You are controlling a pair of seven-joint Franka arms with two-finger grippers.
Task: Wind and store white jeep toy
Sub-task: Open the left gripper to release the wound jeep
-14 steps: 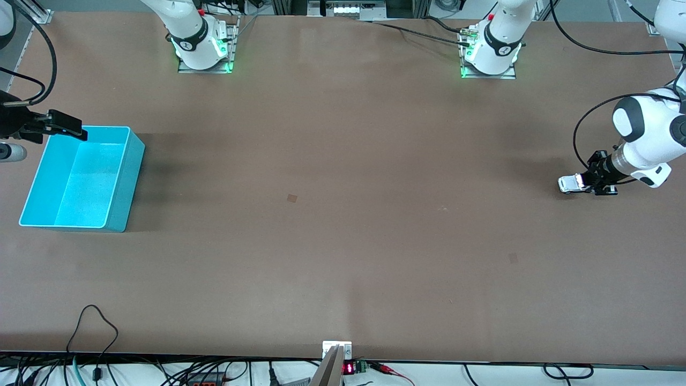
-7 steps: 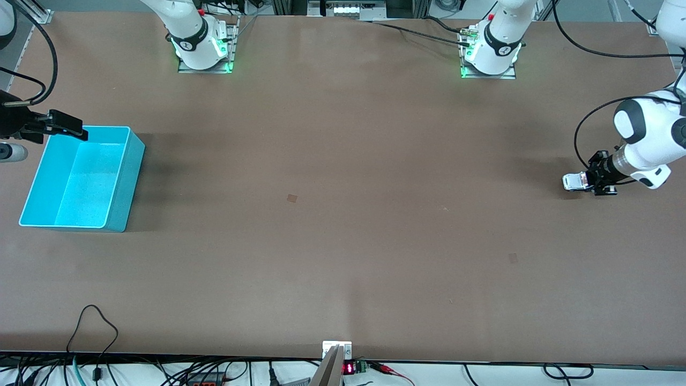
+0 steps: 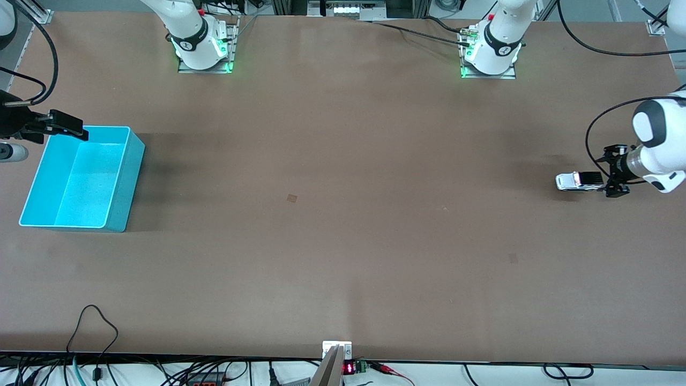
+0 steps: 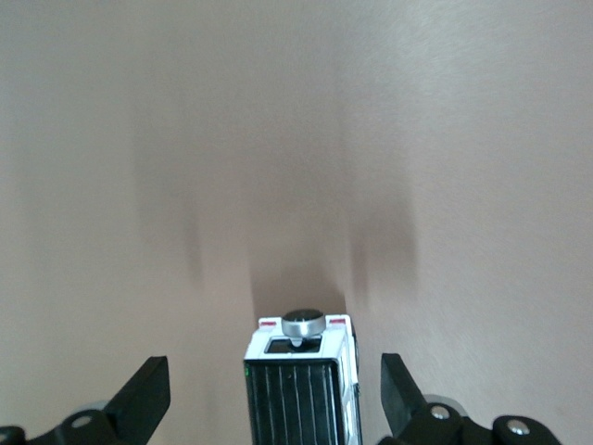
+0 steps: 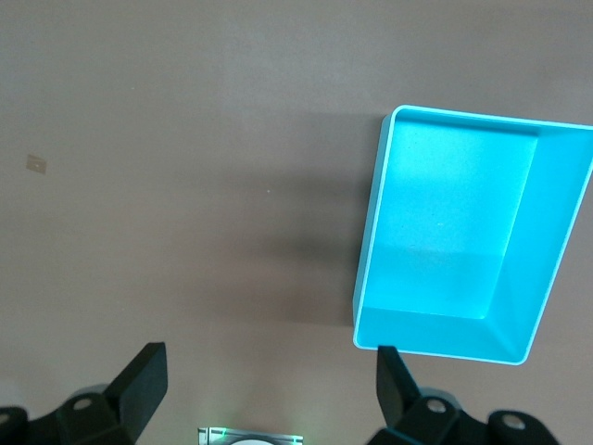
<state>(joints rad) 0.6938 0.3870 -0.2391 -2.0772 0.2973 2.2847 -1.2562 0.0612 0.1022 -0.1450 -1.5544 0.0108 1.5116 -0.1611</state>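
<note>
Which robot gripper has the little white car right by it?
The left gripper. The white jeep toy sits on the table between its open fingers, untouched. The right gripper is open too, but it hangs over the cyan bin instead.

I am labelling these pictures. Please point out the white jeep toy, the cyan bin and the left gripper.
white jeep toy [image 3: 571,181]: front view, on its white hood.
cyan bin [image 3: 134,161]: front view, on its outer side wall.
left gripper [image 4: 275,394]: left wrist view, midway between its open fingers.
</note>
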